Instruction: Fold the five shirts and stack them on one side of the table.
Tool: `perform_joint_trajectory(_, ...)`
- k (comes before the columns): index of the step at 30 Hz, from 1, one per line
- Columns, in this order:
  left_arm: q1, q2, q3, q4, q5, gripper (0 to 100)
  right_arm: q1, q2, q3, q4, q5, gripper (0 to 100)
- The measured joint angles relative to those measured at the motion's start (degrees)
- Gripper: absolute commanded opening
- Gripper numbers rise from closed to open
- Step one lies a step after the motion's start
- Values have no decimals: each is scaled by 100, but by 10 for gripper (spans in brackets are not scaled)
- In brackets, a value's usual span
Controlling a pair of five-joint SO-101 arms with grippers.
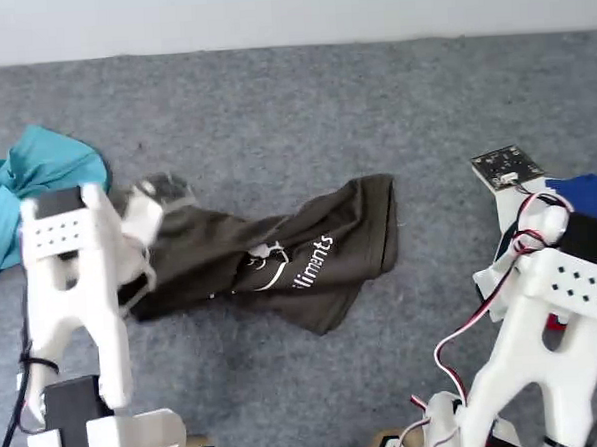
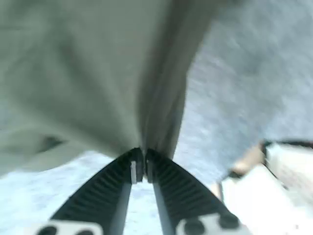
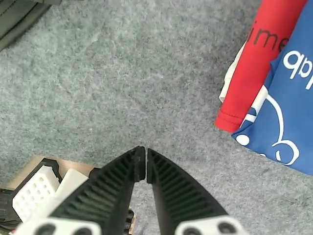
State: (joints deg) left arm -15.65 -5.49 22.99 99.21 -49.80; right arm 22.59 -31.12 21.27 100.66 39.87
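A dark olive shirt (image 1: 280, 254) with white print lies crumpled across the middle of the grey table, one end raised at the left arm (image 1: 75, 265). In the left wrist view my left gripper (image 2: 141, 169) is shut on a fold of this dark shirt (image 2: 88, 73), which hangs from the fingertips. My right gripper (image 3: 142, 165) is shut with nothing in it, above bare carpet. Beside it lies a pile with a red shirt (image 3: 254, 63) and a blue shirt (image 3: 293, 107) with white print. A teal shirt (image 1: 31, 187) lies bunched at the table's far left.
The right arm (image 1: 542, 281) stands at the right, next to the blue shirt (image 1: 588, 198) at the table's right edge. A white wall runs along the back of the grey carpet (image 1: 273, 115). Arm bases and cables crowd the front edge.
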Motion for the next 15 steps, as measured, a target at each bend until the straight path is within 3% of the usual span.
perform_joint_trajectory(5,0,290,589,-88,-97,17,0,0,0,0,0,12)
perform_joint_trajectory(11,0,668,475,-114,-105,175,0,0,0,0,0,11)
perform_joint_trajectory(15,0,668,255,-141,35,186,0,0,0,0,0,10)
